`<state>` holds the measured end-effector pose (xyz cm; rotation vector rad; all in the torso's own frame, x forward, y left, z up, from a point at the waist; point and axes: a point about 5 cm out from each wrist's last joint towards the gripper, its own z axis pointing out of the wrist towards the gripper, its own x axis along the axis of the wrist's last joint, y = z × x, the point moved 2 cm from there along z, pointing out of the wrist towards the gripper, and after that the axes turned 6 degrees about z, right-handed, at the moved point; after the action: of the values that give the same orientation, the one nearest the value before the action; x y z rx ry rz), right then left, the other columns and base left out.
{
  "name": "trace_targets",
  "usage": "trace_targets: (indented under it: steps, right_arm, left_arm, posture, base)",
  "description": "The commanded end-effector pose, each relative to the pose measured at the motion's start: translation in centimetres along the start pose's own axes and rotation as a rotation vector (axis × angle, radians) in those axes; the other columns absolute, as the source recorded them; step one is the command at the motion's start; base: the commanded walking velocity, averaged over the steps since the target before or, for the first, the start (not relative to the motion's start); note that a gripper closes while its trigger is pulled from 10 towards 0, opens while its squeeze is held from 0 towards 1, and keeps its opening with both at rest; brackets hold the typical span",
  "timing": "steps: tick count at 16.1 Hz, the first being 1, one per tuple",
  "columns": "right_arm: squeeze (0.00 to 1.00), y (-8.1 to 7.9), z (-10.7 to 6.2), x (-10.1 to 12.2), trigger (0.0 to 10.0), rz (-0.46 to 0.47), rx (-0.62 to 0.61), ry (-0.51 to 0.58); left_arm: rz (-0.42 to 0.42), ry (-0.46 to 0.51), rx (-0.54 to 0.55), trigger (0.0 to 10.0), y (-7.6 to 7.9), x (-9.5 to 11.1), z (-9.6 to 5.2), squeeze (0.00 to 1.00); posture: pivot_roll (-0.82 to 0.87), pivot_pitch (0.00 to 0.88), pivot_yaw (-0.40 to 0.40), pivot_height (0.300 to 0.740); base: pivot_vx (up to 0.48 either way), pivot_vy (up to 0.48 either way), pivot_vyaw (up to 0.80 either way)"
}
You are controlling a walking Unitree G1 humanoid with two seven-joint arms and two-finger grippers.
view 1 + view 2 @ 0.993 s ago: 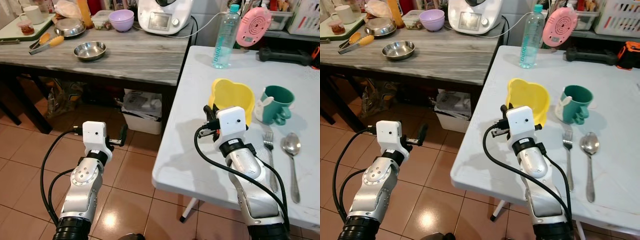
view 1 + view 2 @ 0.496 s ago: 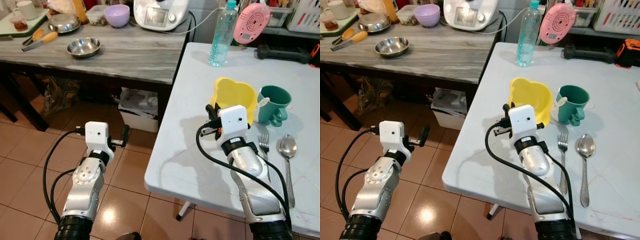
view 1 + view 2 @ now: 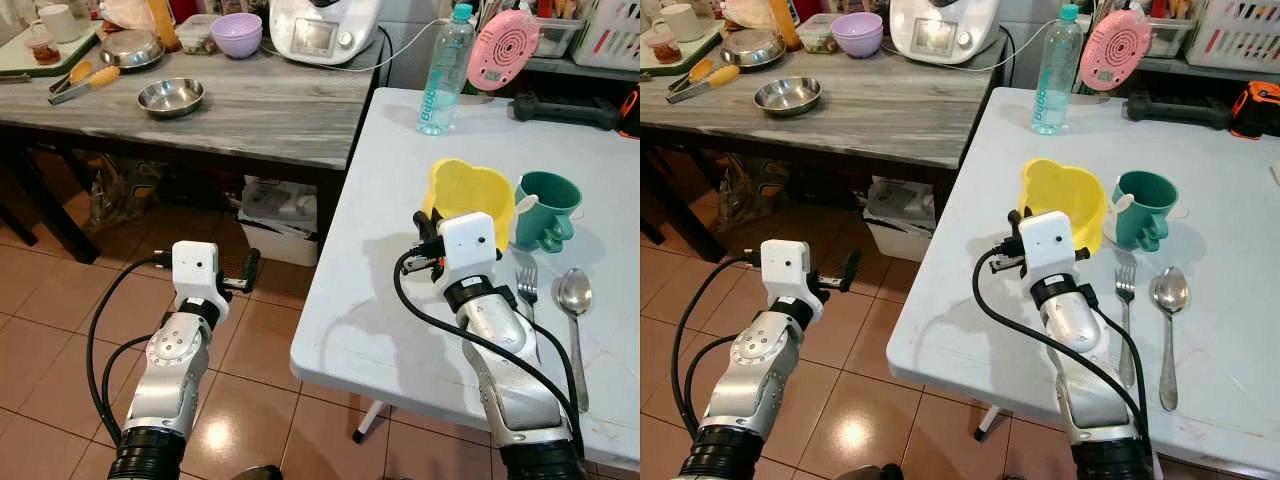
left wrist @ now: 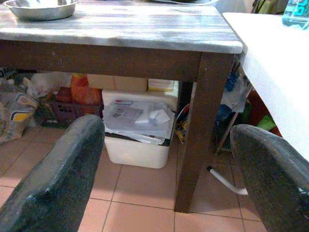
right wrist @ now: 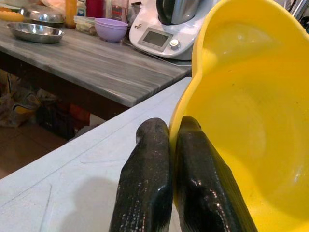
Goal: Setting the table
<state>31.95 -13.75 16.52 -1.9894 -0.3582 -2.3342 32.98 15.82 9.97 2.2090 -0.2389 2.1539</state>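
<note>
A yellow bowl (image 3: pixel 470 192) hangs tilted over the white table (image 3: pixel 380 300), my right gripper (image 5: pixel 173 133) shut on its near rim; one finger (image 5: pixel 145 179) lies outside, the other inside. To its right stands a green mug (image 3: pixel 548 205). In front of the mug lie a fork (image 3: pixel 527 290) and a spoon (image 3: pixel 576 315). My left gripper (image 3: pixel 247 272) hangs open over the tiled floor, left of the table, its fingers (image 4: pixel 58 179) wide apart with nothing between them.
A grey wooden table (image 3: pixel 250 110) at the left carries a steel bowl (image 3: pixel 171 97), tongs, a purple bowl (image 3: pixel 238 35) and a kitchen machine (image 3: pixel 320 25). A water bottle (image 3: pixel 440 72) and pink disc (image 3: pixel 502 48) stand at the white table's far end. A bin (image 4: pixel 137 130) sits under the grey table.
The camera has shifted a little, so the scene sits slightly differently. The yellow bowl stays held in my right gripper at much the same spot. My left arm has moved a little.
</note>
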Motion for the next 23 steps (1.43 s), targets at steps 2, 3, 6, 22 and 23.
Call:
trace_targets:
  steps: [2, 3, 6, 22, 23]
  right_arm:
    - [0.00, 0.08, 0.16, 0.31, 10.0, 0.006, -0.008, 0.017]
    - [0.00, 0.09, 0.11, 0.24, 10.0, 0.007, -0.009, 0.015]
    - [0.00, 0.04, -0.14, -0.09, 10.0, 0.014, -0.015, 0.006]
    - [0.00, 0.46, -0.14, -0.47, 10.0, 0.026, -0.052, 0.000]
    - [0.00, 0.47, -0.13, -0.50, 10.0, 0.026, -0.052, 0.000]
  left_arm:
    - [0.014, -0.025, -0.004, 10.0, -0.20, -0.39, -0.14, 0.00]
    - [0.015, -0.024, -0.005, 10.0, -0.19, -0.38, -0.15, 0.00]
    - [0.022, -0.027, -0.011, 10.0, -0.14, -0.36, -0.11, 0.00]
    - [0.016, 0.004, -0.067, 10.0, -0.10, 0.06, -0.28, 0.00]
    - [0.018, 0.007, -0.071, 10.0, -0.02, 0.10, -0.27, 0.00]
  posture:
    - [-0.05, 0.072, 0.055, 0.740]
    - [-0.05, 0.073, 0.057, 0.740]
    - [-0.05, 0.074, 0.065, 0.740]
    - [-0.04, 0.069, 0.078, 0.740]
    - [-0.04, 0.069, 0.078, 0.740]
  base:
    - [-0.251, 0.000, 0.00]
    - [-0.251, 0.000, 0.00]
    - [-0.252, 0.000, 0.00]
    - [-0.067, 0.000, -0.03]
    - [0.000, 0.000, -0.49]
